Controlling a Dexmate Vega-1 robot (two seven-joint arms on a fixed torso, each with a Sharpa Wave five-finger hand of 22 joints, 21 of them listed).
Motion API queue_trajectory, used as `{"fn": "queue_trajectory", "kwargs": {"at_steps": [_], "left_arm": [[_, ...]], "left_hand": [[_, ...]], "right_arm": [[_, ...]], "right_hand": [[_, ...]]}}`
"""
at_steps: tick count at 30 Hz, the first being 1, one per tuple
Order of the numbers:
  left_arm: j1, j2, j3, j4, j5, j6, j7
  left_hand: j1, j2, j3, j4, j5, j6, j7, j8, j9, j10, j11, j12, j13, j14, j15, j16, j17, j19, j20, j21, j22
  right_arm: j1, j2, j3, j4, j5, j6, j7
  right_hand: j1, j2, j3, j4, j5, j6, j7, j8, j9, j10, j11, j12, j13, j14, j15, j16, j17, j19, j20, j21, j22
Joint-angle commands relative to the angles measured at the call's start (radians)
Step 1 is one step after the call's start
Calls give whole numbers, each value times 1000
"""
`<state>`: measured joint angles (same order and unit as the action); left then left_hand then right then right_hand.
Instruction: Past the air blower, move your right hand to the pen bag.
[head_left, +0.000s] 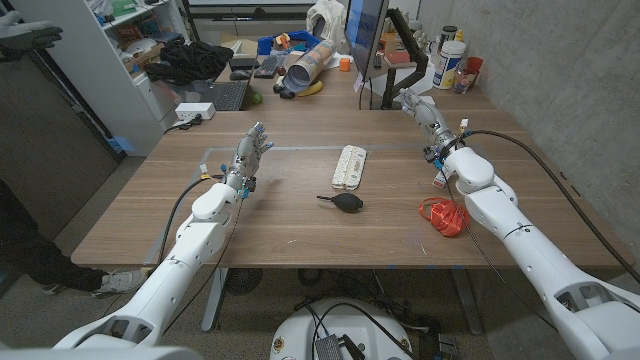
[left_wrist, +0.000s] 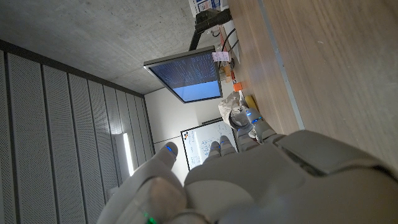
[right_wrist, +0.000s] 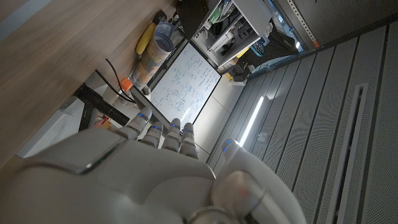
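While hovering far right over the surface (head_left: 300, 225), right hand (head_left: 420, 106) open, gripping nothing; left hand (head_left: 252, 148) open too; pen bag (head_left: 349, 166) mid-surface, air blower (head_left: 346, 202) just nearer

so the wooden counter (head_left: 300, 225) has a pale patterned pen bag (head_left: 349, 166) lying about mid-counter, a black air blower (head_left: 344, 202) just in front of it, an orange coiled cord (head_left: 443, 216) off to the right, and blue tape (head_left: 300, 147) marking lines on the wood.
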<state>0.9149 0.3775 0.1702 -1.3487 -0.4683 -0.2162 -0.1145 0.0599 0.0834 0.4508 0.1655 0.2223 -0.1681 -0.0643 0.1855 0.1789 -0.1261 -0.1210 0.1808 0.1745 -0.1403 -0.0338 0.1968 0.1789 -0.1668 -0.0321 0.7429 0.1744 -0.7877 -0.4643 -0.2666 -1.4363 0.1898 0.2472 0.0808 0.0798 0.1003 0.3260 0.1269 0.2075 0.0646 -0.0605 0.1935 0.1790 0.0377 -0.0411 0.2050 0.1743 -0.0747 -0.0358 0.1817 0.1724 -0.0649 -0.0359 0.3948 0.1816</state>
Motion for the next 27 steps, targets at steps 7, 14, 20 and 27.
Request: {"fn": "queue_trajectory", "kwargs": {"at_steps": [7,14,20,27], "left_arm": [[3,-2,0,-4,4,3,1],[3,-1,0,-2,5,5,0],[2,-1,-1,0,5,6,-2],[-2,-1,-2,6,4,6,-5]], "left_hand": [[1,56,2,0,6,-13,3,4,4,-2,3,7,5,-6,-40,4,3,-32,-68,-4,5],[1,56,2,0,6,-12,3,4,4,-3,4,6,5,-6,-41,4,3,-32,-68,-6,6],[1,56,2,0,6,-12,3,4,4,-2,4,7,5,-6,-40,4,3,-32,-68,-7,6],[1,56,2,1,7,-10,3,5,4,-2,4,6,5,-5,-40,4,3,-30,-67,-9,6]], "right_arm": [[17,-29,-20,-34,-93,17,4],[24,-50,-34,-60,-155,21,3],[29,-60,-42,-74,-198,20,1],[36,-65,-50,-84,-237,22,1]], "right_hand": [[13,67,9,-5,-5,18,-3,6,4,17,1,10,5,10,-20,6,0,10,-67,-7,3],[18,67,11,-7,-6,21,-3,6,4,20,-3,10,5,15,-21,6,0,12,-66,-9,3],[21,67,13,-9,-7,24,-4,5,4,22,-3,9,5,17,-22,6,0,15,-66,-9,3],[25,67,15,-11,-8,32,-6,7,4,31,-3,11,5,20,-23,6,0,20,-66,-10,3]]}}
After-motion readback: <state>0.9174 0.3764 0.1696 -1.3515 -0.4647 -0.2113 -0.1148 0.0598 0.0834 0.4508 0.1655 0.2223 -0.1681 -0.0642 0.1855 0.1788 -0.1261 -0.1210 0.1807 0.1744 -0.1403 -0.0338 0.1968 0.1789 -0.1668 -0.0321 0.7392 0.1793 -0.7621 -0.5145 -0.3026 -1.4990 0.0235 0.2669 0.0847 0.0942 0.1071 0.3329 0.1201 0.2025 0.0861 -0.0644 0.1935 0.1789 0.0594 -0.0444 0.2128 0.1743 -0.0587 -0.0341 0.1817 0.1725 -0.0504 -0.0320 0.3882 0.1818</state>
